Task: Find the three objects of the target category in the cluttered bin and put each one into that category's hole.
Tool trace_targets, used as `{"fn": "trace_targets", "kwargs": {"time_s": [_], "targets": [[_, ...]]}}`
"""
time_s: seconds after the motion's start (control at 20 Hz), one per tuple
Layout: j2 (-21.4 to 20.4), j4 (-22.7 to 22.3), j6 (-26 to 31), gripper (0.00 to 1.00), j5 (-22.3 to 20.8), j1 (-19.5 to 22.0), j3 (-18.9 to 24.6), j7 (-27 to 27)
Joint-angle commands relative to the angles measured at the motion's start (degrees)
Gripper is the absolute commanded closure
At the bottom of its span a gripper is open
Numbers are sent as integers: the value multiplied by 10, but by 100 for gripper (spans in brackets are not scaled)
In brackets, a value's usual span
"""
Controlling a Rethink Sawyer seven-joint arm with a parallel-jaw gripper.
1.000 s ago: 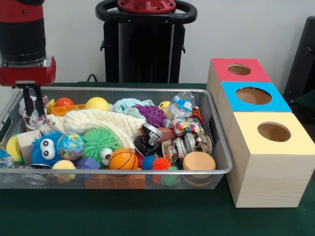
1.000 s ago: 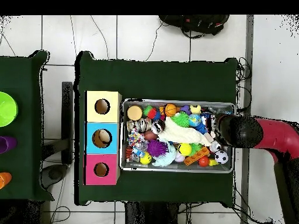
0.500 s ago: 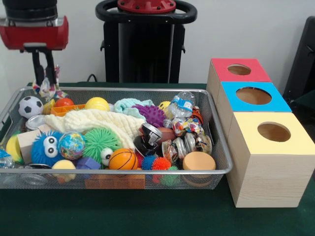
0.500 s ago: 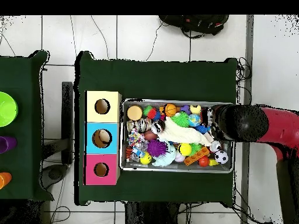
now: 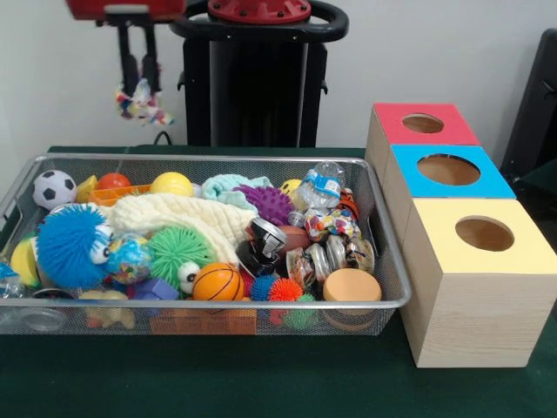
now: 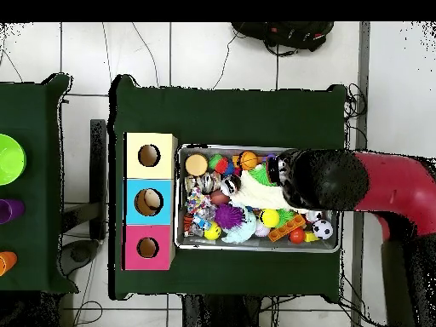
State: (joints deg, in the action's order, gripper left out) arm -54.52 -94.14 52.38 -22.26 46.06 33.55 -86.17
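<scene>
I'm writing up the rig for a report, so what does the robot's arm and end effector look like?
In the front view, the end effector has two slim black fingers hanging from a red block at the top edge. From overhead, the arm is a thick red link ending in a bulky, rounded black wrist section. No cables or markings show on it.

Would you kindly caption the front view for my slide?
Gripper holding a small multicoloured crumpled wrapper above the cluttered bin.

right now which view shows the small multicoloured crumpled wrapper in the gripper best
The front view: the small multicoloured crumpled wrapper hangs clear above the wire mesh bin, pinched in the gripper, against the pale wall. In the overhead view the red and black arm covers that spot, so the wrapper is hidden.
</scene>
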Motion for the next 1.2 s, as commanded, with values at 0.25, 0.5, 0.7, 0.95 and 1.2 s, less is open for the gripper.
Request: {"fn": "trace_targets", "kwargs": {"time_s": [0.25,0.5,0.7,0.95,1.2], "targets": [[-78,-159,-63,100,51,-88,-71,-161],[-65,-170,-115,100,45,-166,-125,-244],[-61,-178,-139,100,53,-217,-164,-286],[-53,-181,-159,100,63,-256,-194,-312],[-39,-179,-177,100,65,-263,-204,-302]]}}
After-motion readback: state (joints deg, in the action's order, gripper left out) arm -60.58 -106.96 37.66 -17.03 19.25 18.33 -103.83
